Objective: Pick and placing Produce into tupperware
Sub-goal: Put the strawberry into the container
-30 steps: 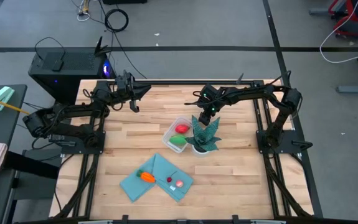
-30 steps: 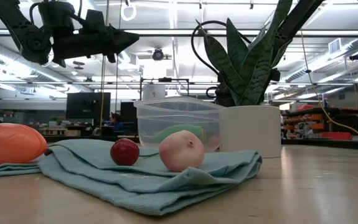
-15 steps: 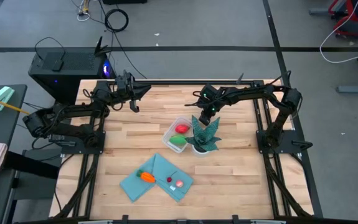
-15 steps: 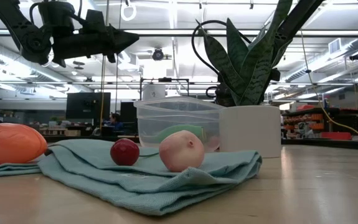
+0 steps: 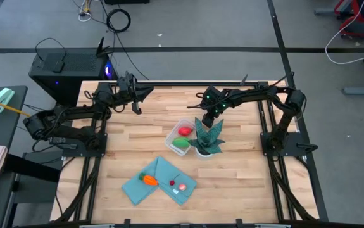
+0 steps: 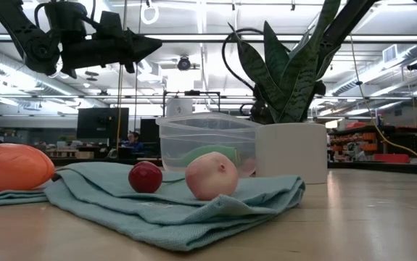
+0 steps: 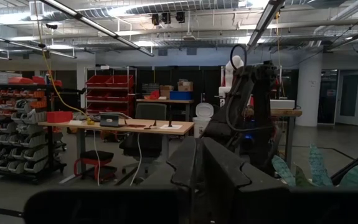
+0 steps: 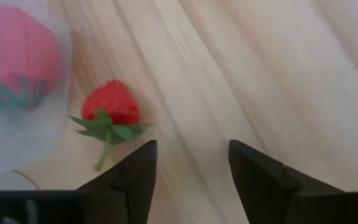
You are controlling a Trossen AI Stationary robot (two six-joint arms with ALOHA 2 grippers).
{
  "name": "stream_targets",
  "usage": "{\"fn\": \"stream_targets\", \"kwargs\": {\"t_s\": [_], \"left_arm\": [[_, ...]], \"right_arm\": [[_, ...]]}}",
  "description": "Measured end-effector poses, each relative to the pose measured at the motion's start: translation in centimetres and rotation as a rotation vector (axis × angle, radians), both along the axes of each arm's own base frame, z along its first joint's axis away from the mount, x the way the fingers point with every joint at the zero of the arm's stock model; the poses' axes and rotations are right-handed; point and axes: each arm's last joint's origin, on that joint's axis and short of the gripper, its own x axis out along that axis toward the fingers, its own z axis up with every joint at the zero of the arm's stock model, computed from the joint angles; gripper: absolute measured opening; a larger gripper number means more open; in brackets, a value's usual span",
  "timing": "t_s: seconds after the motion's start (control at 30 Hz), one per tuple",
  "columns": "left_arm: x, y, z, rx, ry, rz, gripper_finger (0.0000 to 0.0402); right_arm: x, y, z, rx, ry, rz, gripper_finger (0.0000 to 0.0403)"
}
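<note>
Right tool [image 5: 211,113] hangs over the wooden counter [image 5: 245,164] just behind the tupperware [image 5: 183,136], on the far side of the potted plant [image 5: 207,138]. Its two dark fingers [image 8: 134,177] are spread apart with bare wood between them; they pinch nothing and touch nothing. In the right wrist view a strawberry [image 8: 109,109] with green leaves lies on the counter just beside the tupperware's clear rounded wall [image 8: 17,149], ahead of the spread fingers and apart from them.

Inside the tupperware sit a red round piece [image 5: 185,131] and a green oval piece [image 5: 180,144]; through the wall the red one also shows in the right wrist view [image 8: 17,59]. The tupperware stands right beside the plant's white pot [image 6: 291,152].

Nearer the front edge than the tupperware, a folded teal cloth [image 5: 159,182] carries an orange carrot-like piece [image 5: 149,180], a small dark red ball [image 6: 145,177] and a pale pink piece [image 6: 211,176], the last two side by side.

Left tool [image 5: 145,93] is held in the air over the rear left part of the counter, well apart from the tupperware; its fingers look pressed together to a point, holding nothing.
</note>
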Motion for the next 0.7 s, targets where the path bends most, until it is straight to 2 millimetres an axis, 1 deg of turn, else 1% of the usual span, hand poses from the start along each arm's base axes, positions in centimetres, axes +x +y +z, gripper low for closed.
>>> {"fn": "stream_targets", "kwargs": {"t_s": [0.17,0.3,0.4,0.47,0.53,0.7], "left_arm": [[0.00,0.00,0.00,0.001,0.000,0.000,0.0040],[0.00,0.01,0.00,0.001,0.000,0.001,0.0036],[-0.01,0.02,0.00,0.002,0.001,0.002,0.0032],[-0.02,0.03,0.00,0.002,0.001,0.002,0.0030],[-0.02,0.03,-0.01,0.002,0.001,0.002,0.0030],[-0.02,0.04,-0.01,0.001,0.001,0.003,0.0037]], "right_arm": [[0.36,-0.11,-0.91,0.003,0.007,0.018,0.0209],[0.53,-0.22,-0.69,-0.012,-0.023,0.022,0.0194],[0.59,-0.20,-0.64,-0.007,-0.033,0.024,0.0175],[0.58,-0.19,-0.67,0.008,-0.038,0.023,0.0154],[0.58,-0.16,-0.70,0.014,-0.037,0.019,0.0124],[0.51,-0.02,-0.85,0.015,-0.034,0.056,0.0021]]}}
